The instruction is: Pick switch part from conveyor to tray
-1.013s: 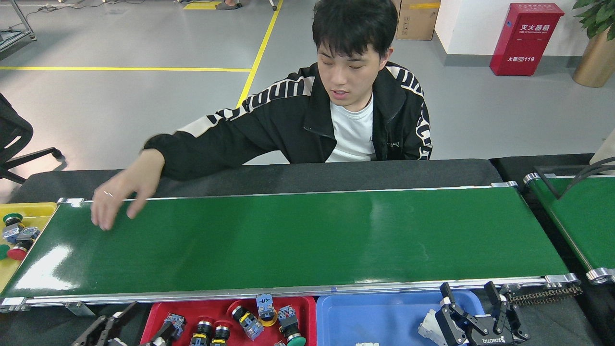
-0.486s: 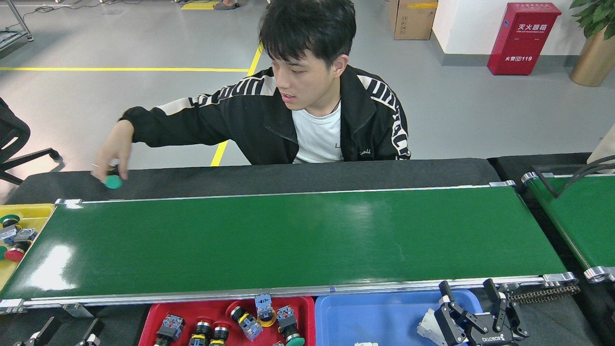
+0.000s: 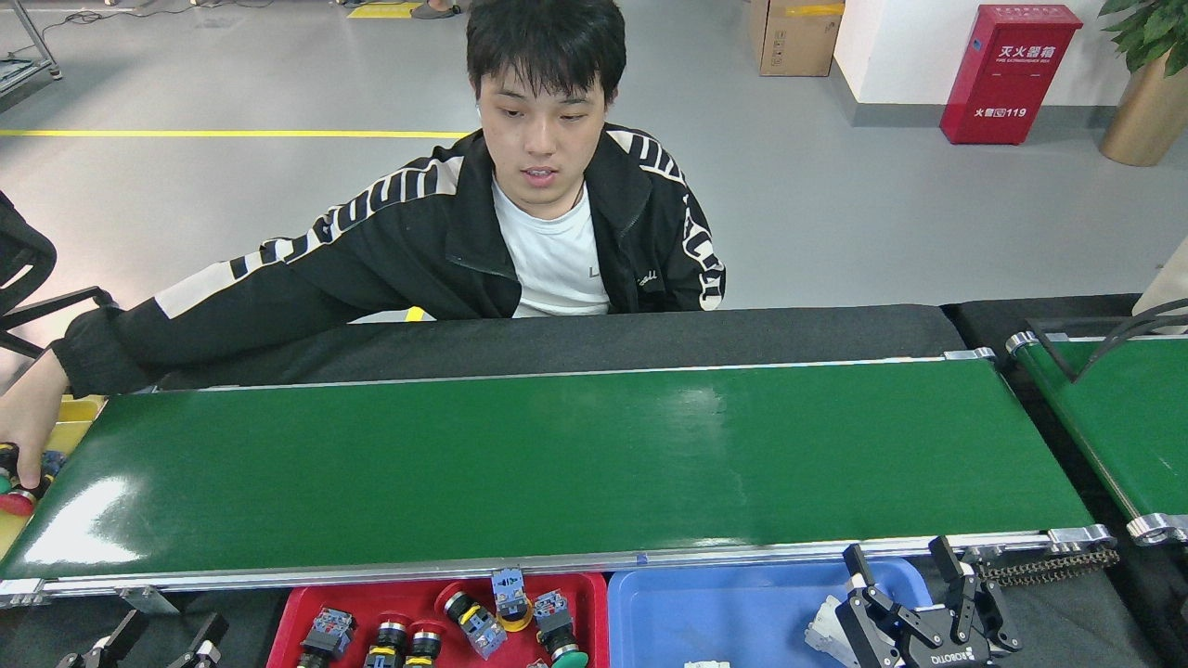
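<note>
The conveyor point(image 3: 557, 464) is a long glossy green belt with silver rails, and no switch part lies on it. Several switch parts point(image 3: 473, 623) with black, blue and yellow bodies sit in the red tray point(image 3: 594, 603) below the belt's near rail. My left gripper point(image 3: 167, 642) shows at the bottom left edge, open, with nothing between its fingers. My right gripper point(image 3: 900, 561) stands open over the blue tray point(image 3: 733, 612) at the bottom right, also holding nothing.
A person sits behind the belt with one hand point(image 3: 23, 431) reaching into a yellow tray point(image 3: 65, 422) of switch parts at the far left. A second green belt point(image 3: 1123, 417) lies at the right. White pieces point(image 3: 821, 633) lie in the blue tray.
The person's hand went from the black table edge, holding a green-capped part, down into the yellow tray at far left. My left gripper shifted left, then a little back right. The right gripper barely moved.
</note>
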You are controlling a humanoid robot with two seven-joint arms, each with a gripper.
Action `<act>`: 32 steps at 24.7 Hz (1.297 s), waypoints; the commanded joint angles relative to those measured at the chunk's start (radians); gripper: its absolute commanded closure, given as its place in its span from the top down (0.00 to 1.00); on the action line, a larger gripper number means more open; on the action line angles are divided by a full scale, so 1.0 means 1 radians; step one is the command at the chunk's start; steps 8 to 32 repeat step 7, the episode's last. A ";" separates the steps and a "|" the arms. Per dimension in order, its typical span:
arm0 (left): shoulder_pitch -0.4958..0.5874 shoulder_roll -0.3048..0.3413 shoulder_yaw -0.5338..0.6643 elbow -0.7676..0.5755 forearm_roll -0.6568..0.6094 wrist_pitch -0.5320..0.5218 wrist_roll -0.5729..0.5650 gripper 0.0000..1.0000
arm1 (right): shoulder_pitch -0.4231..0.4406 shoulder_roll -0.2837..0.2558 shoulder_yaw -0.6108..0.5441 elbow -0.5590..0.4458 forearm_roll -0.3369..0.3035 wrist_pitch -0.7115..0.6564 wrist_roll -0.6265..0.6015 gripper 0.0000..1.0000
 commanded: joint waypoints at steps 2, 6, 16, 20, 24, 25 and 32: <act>-0.008 0.004 0.005 -0.010 0.002 -0.003 0.009 0.94 | 0.006 -0.003 -0.004 -0.014 -0.001 0.002 -0.010 1.00; -0.032 0.011 -0.004 -0.009 0.004 -0.003 0.009 0.94 | 0.036 -0.005 -0.006 -0.019 -0.001 0.006 -0.010 1.00; -0.043 0.010 -0.006 -0.010 0.001 -0.003 0.007 0.94 | 0.036 -0.005 -0.010 -0.020 -0.001 0.009 -0.010 1.00; -0.043 0.010 -0.006 -0.010 0.001 -0.003 0.007 0.94 | 0.036 -0.005 -0.010 -0.020 -0.001 0.009 -0.010 1.00; -0.043 0.010 -0.006 -0.010 0.001 -0.003 0.007 0.94 | 0.036 -0.005 -0.010 -0.020 -0.001 0.009 -0.010 1.00; -0.043 0.010 -0.006 -0.010 0.001 -0.003 0.007 0.94 | 0.036 -0.005 -0.010 -0.020 -0.001 0.009 -0.010 1.00; -0.043 0.010 -0.006 -0.010 0.001 -0.003 0.007 0.94 | 0.036 -0.005 -0.010 -0.020 -0.001 0.009 -0.010 1.00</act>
